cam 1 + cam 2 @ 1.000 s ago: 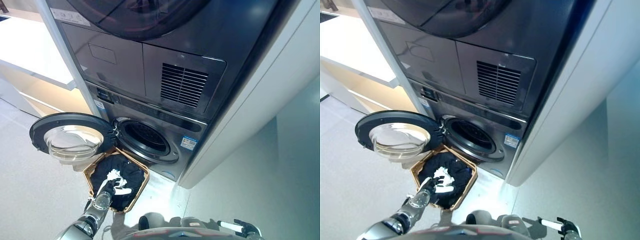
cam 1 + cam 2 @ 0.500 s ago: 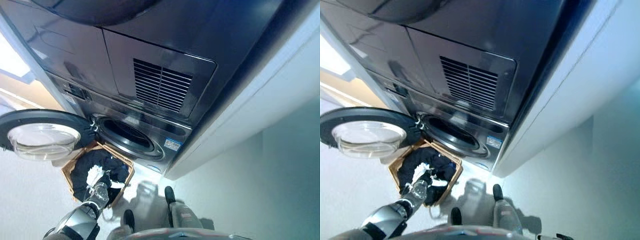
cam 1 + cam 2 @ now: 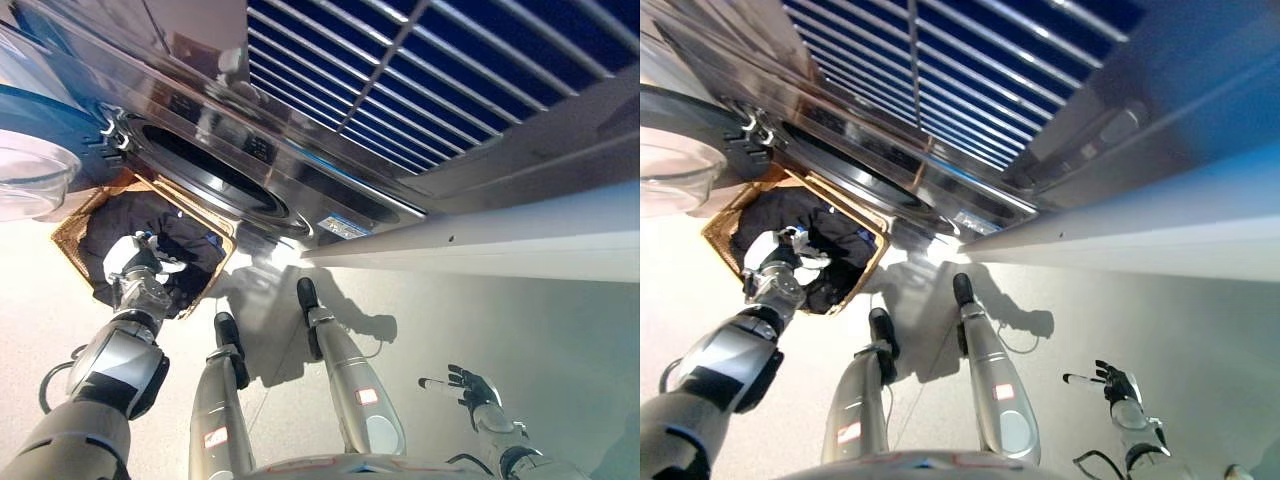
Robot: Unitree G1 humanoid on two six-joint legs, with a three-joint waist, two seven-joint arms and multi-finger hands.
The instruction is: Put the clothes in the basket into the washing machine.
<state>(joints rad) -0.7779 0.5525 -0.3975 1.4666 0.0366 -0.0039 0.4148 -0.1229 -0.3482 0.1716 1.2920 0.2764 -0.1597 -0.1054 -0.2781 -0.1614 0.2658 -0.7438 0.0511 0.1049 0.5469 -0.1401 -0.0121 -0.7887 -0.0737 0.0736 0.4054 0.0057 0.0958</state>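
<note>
A wicker basket stands on the floor just below the washing machine's round opening. Dark clothes fill the basket. My left hand is down in the basket on top of the clothes, its fingers curled around a piece of white cloth. The machine's glass door hangs open at the far left, above the basket's left side. My right hand is low at the right, well away from the basket, fingers spread and holding nothing.
The machine's steel front with a louvred vent fills the top of the view. A white cabinet side runs along the right. Pale floor spreads out to the right of the basket.
The whole view has swung down and closer to the machine. My left hand stays in the basket, its fingers drawn in on the cloth. My right hand has come into view at lower right.
</note>
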